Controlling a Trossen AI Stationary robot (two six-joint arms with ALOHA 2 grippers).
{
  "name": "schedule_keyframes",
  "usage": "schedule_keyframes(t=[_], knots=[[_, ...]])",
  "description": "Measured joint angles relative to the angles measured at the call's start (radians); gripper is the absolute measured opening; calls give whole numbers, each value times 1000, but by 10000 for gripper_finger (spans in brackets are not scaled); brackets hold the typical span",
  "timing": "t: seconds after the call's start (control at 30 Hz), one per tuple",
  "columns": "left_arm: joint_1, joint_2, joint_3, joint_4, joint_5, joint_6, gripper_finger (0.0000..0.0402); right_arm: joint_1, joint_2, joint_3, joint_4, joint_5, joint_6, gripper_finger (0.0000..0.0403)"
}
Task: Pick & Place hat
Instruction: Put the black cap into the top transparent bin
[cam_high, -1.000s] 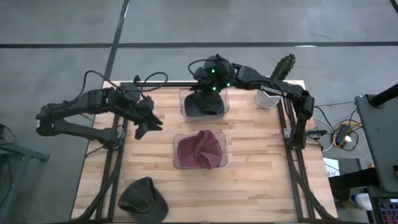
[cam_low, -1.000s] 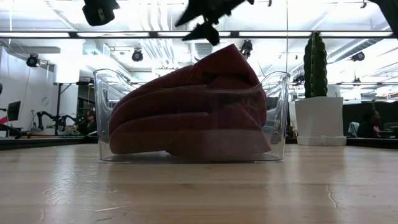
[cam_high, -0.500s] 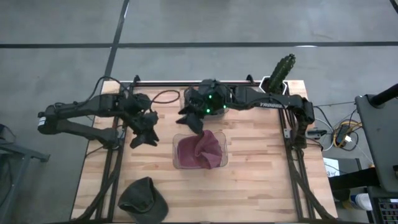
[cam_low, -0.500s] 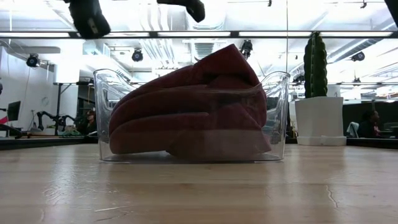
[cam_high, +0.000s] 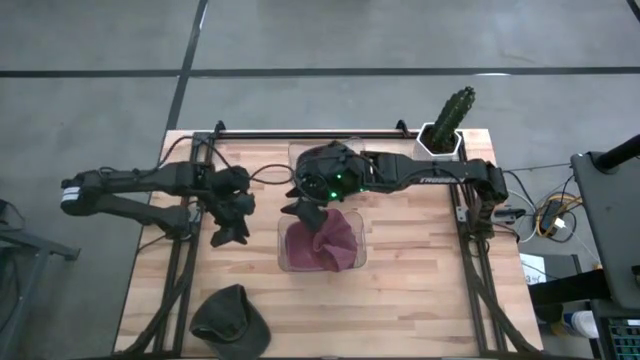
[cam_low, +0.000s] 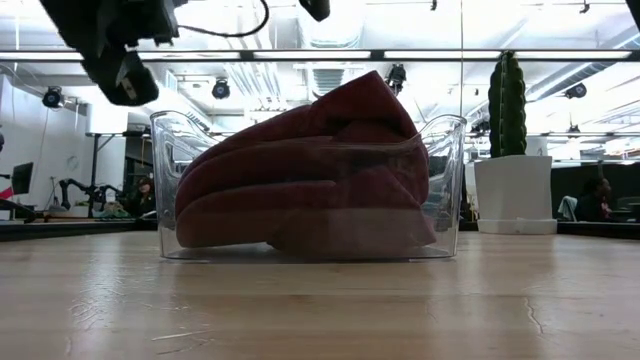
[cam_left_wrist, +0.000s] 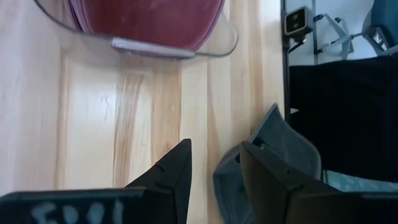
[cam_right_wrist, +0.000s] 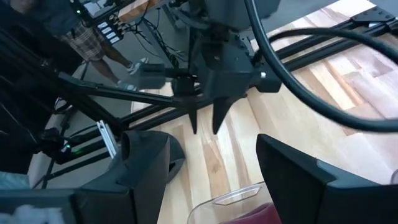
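A dark grey-green hat (cam_high: 230, 318) lies flat on the table's near left corner; it also shows in the left wrist view (cam_left_wrist: 273, 149). A maroon hat (cam_high: 325, 240) sits bunched in a clear bin (cam_high: 284, 262), filling it (cam_low: 300, 170). My left gripper (cam_high: 228, 232) hangs open over bare wood left of that bin, between the bin and the grey hat (cam_left_wrist: 216, 146). My right gripper (cam_high: 308, 207) is open above the bin's far left corner (cam_right_wrist: 211, 140) and touches nothing.
A second clear bin (cam_high: 296, 152) at the far middle is mostly hidden under my right arm. A potted cactus (cam_high: 448, 118) stands at the far right corner. Bare wood lies right of the maroon hat's bin and along the near edge.
My right gripper has come away from the far bin toward the near edge and now hangs over the maroon hat's bin. My left gripper has moved toward the near edge and downward, closer to the grey hat. Neither hat has moved.
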Motion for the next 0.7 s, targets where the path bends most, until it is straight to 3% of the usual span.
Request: schedule_keyframes(t=[0.33,0.7], knots=[[-112,12,-115,142,68,-37,128,47,0,2,53,0,33,233],[-353,109,-242,535,47,-182,128,47,0,-2,55,3,101,232]])
